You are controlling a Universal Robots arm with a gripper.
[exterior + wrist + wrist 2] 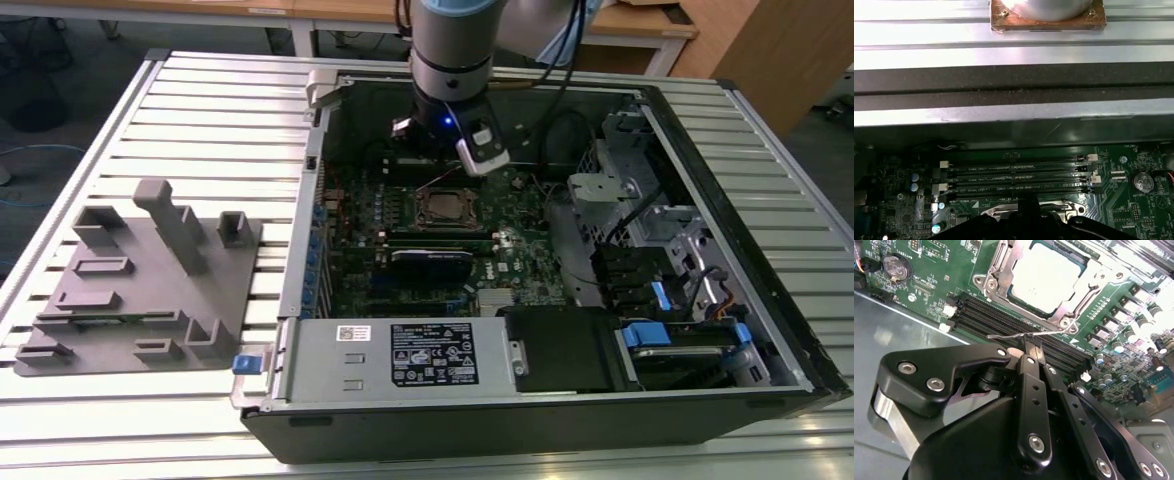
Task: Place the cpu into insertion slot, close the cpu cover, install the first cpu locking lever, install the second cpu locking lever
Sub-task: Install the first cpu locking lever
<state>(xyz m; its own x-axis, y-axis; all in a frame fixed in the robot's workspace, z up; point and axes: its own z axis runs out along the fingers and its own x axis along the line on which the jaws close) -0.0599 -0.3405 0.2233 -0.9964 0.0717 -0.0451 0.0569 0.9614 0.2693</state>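
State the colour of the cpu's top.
The cpu is pale silver-grey, best seen in the second wrist view.

A green circuit board [1134, 212] carries four long, narrow black memory slots [1014, 177] with white end clips, lying parallel and close together. Just beside them, the tip of the black gripper [1029, 204] overlaps an edge of the thin silvery metal cpu cover [1001, 210]. A round silver coin battery [1144, 181] sits past one end of the slots and small cylindrical capacitors [914, 182] past the other. Beyond the dark case wall [1014, 82] lies the ribbed silvery tabletop [929, 30], bearing a coppery square plate [1004, 22].
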